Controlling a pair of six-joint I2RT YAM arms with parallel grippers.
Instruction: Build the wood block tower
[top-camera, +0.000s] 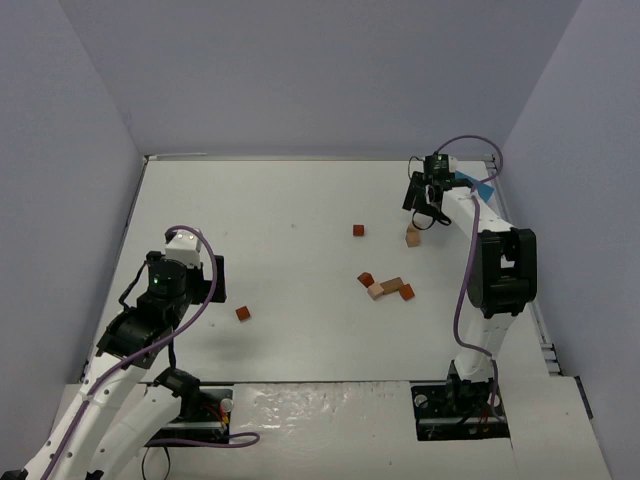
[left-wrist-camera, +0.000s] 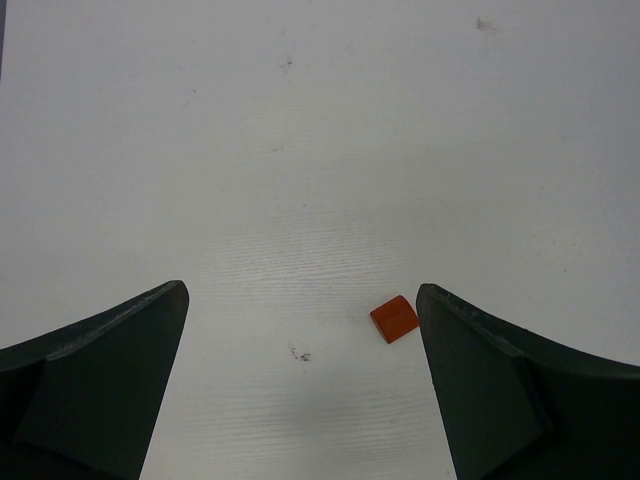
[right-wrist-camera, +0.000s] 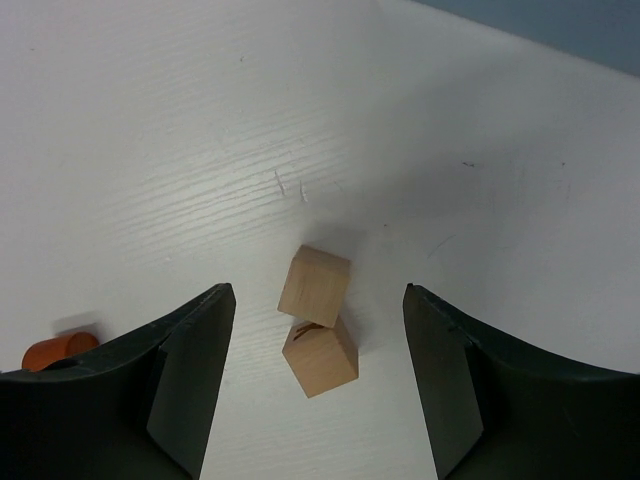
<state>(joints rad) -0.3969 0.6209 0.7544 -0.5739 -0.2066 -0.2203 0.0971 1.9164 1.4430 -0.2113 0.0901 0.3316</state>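
Two tan cubes are side by side at the far right of the table (top-camera: 413, 236). In the right wrist view one cube (right-wrist-camera: 314, 286) sits twisted next to the other. My right gripper (top-camera: 425, 205) is open and empty above the cubes, with its fingers (right-wrist-camera: 190, 350) wide apart on either side. My left gripper (top-camera: 214, 280) is open and empty at the near left. A small orange round-topped block (left-wrist-camera: 394, 318) lies on the table just inside its right finger (left-wrist-camera: 480, 380); it also shows in the top view (top-camera: 242, 313).
A loose cluster of orange and tan blocks (top-camera: 386, 287) lies mid-table. A single orange block (top-camera: 358, 230) lies left of the two tan cubes and also shows in the right wrist view (right-wrist-camera: 55, 352). A light blue box (top-camera: 484, 187) sits behind the right arm. Grey walls surround the table.
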